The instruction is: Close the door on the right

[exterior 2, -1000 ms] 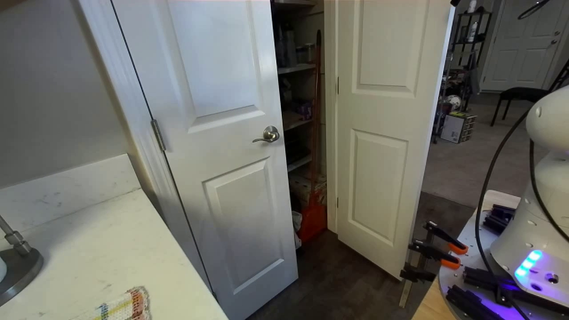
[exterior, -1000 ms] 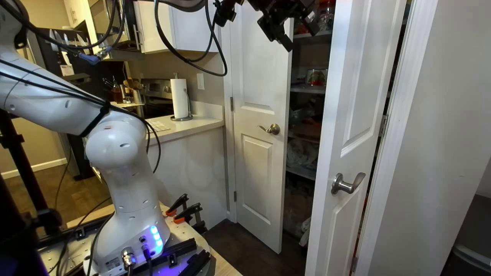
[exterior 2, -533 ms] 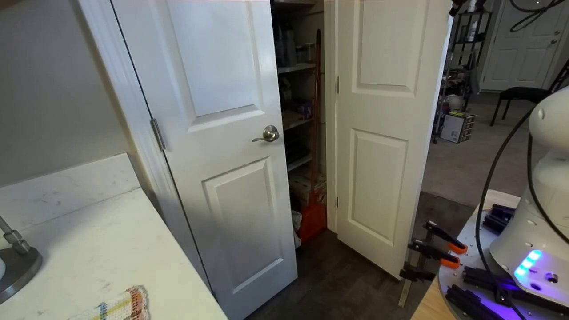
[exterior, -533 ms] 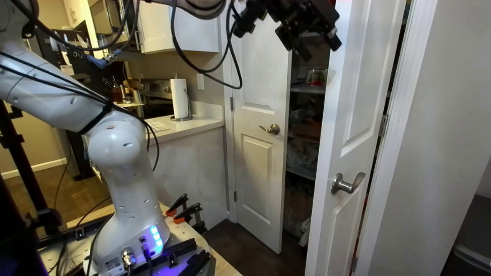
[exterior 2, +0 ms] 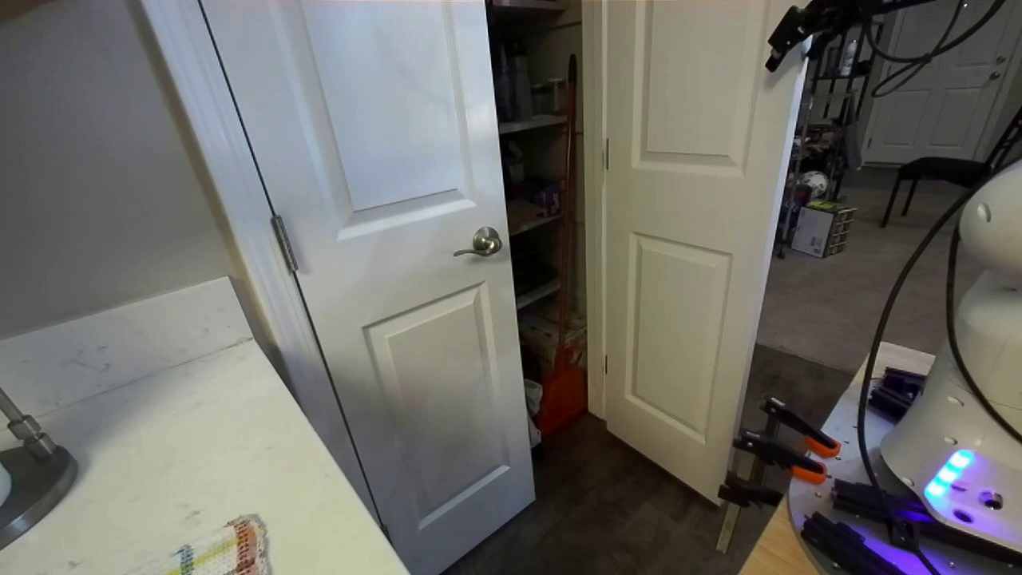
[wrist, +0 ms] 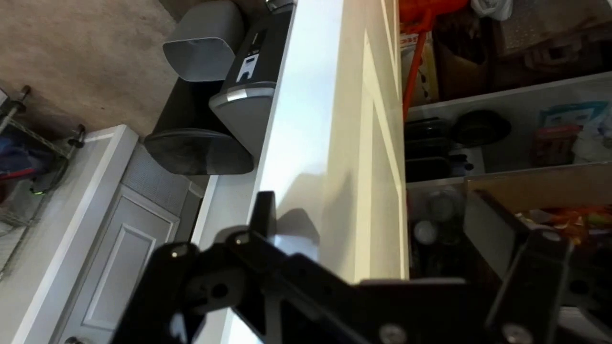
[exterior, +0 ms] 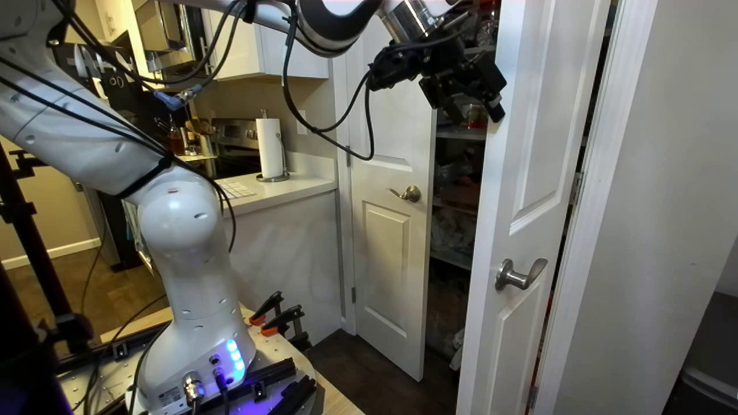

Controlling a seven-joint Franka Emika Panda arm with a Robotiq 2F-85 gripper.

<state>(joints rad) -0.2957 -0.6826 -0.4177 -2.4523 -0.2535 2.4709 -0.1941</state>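
The door on the right (exterior: pixel 533 190) is tall and white, with recessed panels and a silver lever handle (exterior: pixel 522 275) near its left edge. It stands ajar, and its handleless face (exterior 2: pixel 683 319) shows in an exterior view. My gripper (exterior: pixel 476 109) is open at the upper part of this door's free edge, above the handle. It also shows at the edge's top in an exterior view (exterior 2: pixel 790 52). In the wrist view the fingers (wrist: pixel 380 224) are wide apart, with the door edge (wrist: pixel 306 119) between them, nearer the left finger. I cannot tell whether a finger touches it.
A matching white door (exterior: pixel 383 259) on the left is also ajar. Closet shelves (exterior: pixel 461 134) with goods show between the doors. A counter (exterior: pixel 288 187) with a paper towel roll (exterior: pixel 269 148) stands at the left. Clamps (exterior: pixel 282 317) stick out from the robot's base. Bins (wrist: pixel 196 148) stand beyond the door.
The arm has reached forward and to the right, then lower, bringing my gripper to the right door's edge. That door has hardly moved. The left door has not moved.
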